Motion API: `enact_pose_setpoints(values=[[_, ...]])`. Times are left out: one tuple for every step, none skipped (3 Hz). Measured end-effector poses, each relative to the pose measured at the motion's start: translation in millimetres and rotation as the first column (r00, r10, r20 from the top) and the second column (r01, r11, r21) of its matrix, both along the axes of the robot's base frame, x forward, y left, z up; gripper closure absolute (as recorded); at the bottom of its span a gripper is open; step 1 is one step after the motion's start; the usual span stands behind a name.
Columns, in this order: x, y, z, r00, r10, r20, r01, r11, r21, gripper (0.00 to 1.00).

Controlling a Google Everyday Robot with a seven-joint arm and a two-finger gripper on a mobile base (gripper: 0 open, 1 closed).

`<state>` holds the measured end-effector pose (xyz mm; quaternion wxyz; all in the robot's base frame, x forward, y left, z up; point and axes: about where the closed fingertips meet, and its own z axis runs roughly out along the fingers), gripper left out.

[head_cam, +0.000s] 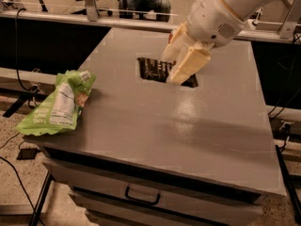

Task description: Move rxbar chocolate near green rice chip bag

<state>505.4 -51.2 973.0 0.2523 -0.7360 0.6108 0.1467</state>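
Note:
The rxbar chocolate (154,69) is a flat dark wrapper with white lettering. It is held in my gripper (169,72) above the middle of the grey table (155,126). The cream fingers (189,64) are shut on the bar's right part. The green rice chip bag (56,105) lies at the table's left front edge, partly over the edge, well to the left of and nearer than the bar. The white arm comes in from the upper right.
The red soda can is hidden behind the gripper and arm. The table has a drawer with a dark handle (140,197) below its front edge. Railings and cables run behind and beside the table.

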Motion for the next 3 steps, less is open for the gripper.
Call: enact_pose_setpoints(values=[[-3,33,11,0.9981,0.058,0.021,-0.058,0.998,0.029,1.0],[-10,62,20,0.9942,0.098,0.045,-0.1,0.993,0.057,1.0],[-5,64,18,0.995,0.089,0.045,-0.092,0.994,0.066,1.0]])
